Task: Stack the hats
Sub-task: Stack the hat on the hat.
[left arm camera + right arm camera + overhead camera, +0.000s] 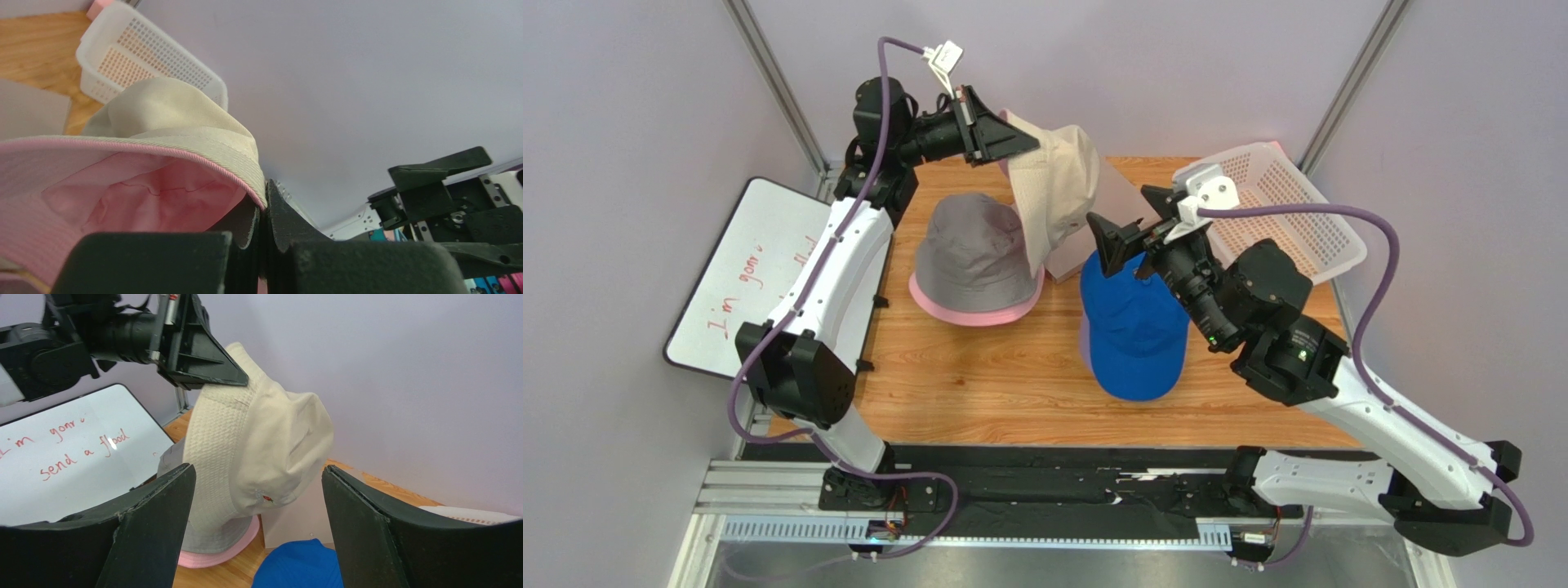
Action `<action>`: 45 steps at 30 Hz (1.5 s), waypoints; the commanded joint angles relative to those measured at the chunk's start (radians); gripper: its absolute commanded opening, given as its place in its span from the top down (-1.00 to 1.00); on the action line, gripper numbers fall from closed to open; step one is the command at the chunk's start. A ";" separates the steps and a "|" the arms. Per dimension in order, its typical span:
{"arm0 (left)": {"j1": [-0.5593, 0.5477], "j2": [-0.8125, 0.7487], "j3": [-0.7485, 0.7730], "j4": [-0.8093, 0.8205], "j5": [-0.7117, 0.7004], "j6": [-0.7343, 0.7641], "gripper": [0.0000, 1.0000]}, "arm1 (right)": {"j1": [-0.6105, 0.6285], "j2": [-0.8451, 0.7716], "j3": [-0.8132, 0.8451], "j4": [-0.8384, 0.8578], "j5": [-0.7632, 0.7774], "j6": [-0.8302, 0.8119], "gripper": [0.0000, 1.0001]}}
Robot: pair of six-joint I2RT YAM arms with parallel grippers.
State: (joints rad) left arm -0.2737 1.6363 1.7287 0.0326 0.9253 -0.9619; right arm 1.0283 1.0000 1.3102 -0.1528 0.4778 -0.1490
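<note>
Three hats are in view: two bucket hats and one baseball cap. The beige bucket hat (1063,184) hangs in the air above the far middle of the desk (1014,380). The left end effector (1014,137) is pressed together on its brim, and the left wrist view shows the hat's pink lining. Its crown droops to the right, and its lower edge hangs just over the right side of the grey bucket hat (977,251). That hat sits upright on the desk with a pink rim showing round its base. Whether the rim is its own lining or another hat beneath, I cannot tell.

The blue baseball cap (1130,325) lies on the desk just right of the grey one. The right end effector (1133,223) hovers above the cap's far end, spread wide and holding nothing, aimed at the hanging beige hat.

One white mesh basket (1284,196) rests at the far right corner. One whiteboard (756,270) with red handwriting lies beside the desk's left edge, beyond the left arm.
</note>
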 commanded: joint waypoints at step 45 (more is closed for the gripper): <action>0.510 -0.394 -0.845 -0.114 -0.332 0.299 1.00 | -0.372 0.613 0.218 0.065 -0.582 0.381 -0.55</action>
State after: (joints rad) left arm 0.2165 1.2335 0.9421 -0.0925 0.6601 -0.6975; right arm 0.6613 1.5623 1.4487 -0.1444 -0.0380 0.1955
